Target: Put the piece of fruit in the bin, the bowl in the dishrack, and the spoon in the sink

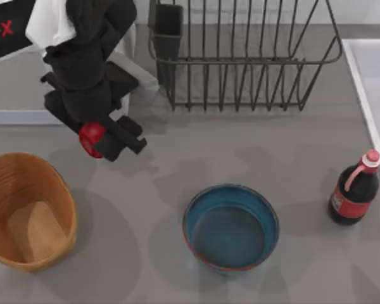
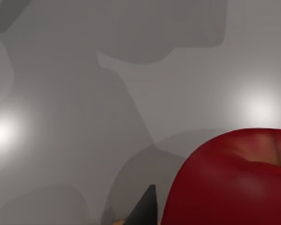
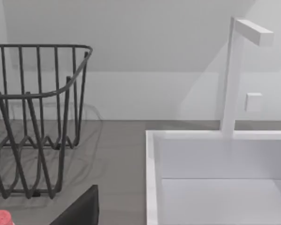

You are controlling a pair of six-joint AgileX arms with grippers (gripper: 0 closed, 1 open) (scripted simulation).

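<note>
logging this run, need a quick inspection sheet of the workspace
surface: grey table, patchy shadows, no spills seen
fruit: red piece of fruit held in the left claw, above the table beyond the bin, not over it yet
bin: orange-tan bin at the table's left edge, nothing in it
bowl: blue bowl upright on the table, near centre, apart from the rack
dishrack: dark wire dishrack at the back, no dishes in it
sink: white sink at the table's right, with a tap
spoon: nothing seen
clutter: dark bottle with red cap, upright beside the sink
right claw: a dark finger near the sink
cables: nothing seen
surroundings: pale wall behind
</note>
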